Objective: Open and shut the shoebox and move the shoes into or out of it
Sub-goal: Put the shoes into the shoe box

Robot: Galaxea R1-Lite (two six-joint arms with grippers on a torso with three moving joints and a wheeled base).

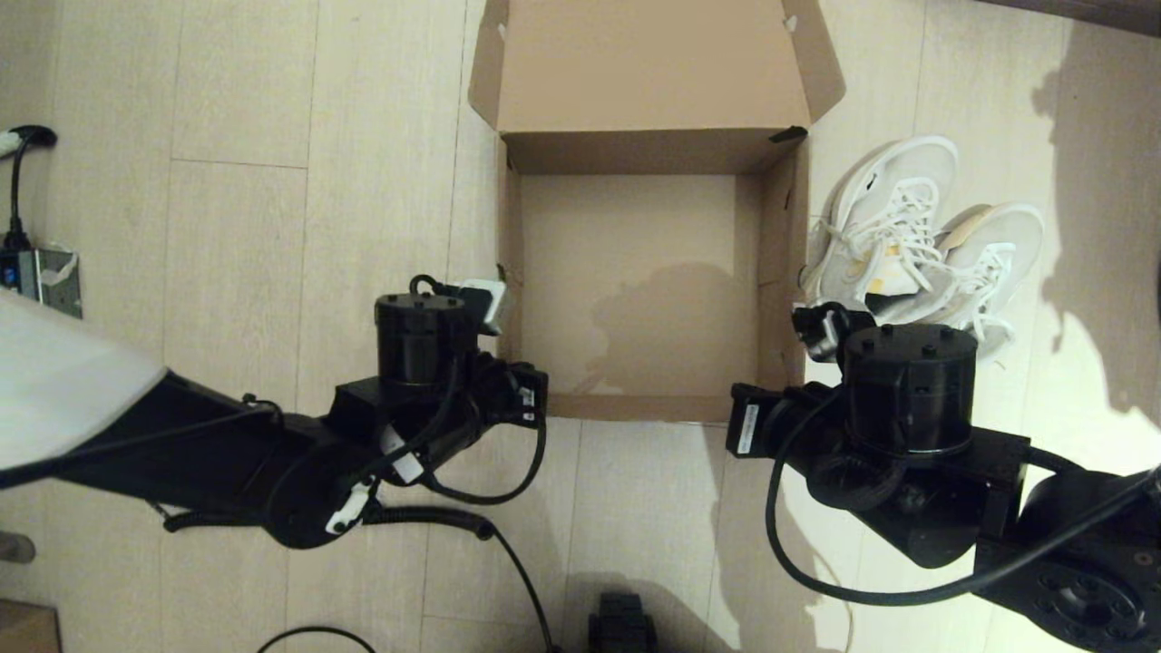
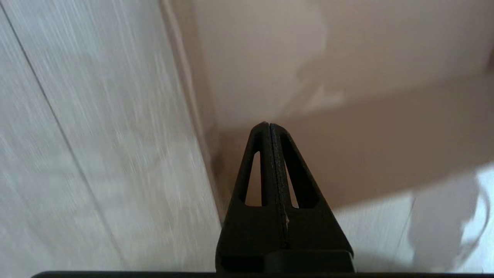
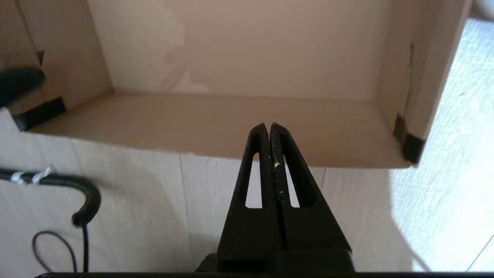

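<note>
Starting at your far left in the head view, you have a black plug and cable (image 1: 18, 181) running to a power strip (image 1: 36, 277) on the pale wood-plank floor (image 1: 236, 227). Next comes your left arm, reaching in from the lower left so that its wrist sits just beside the shoebox's left wall, near the front corner. Your left gripper (image 2: 270, 129) has its two fingers pressed flat together with nothing between them, the tips hanging over the box's edge where cardboard meets floor. In the middle, the shoebox (image 1: 635, 145) stands open on the floor, its hinged lid folded back away from you, a strip of black tape showing at the far right corner; you can see only bare cardboard across its bottom. A coiled black cable (image 1: 490, 494) loops over the floor just in front of the box. Moving right, your right arm comes in from the lower right, its wrist at the box's front right corner. Your right gripper (image 3: 269, 129) is likewise fully closed and holds nothing, poised just outside the front wall of the box. Farthest right, the pair of white sneakers (image 1: 916, 245) lies on the floor outside the box, just beside its right wall, laces loose, the two shoes leaning against each other.
</note>
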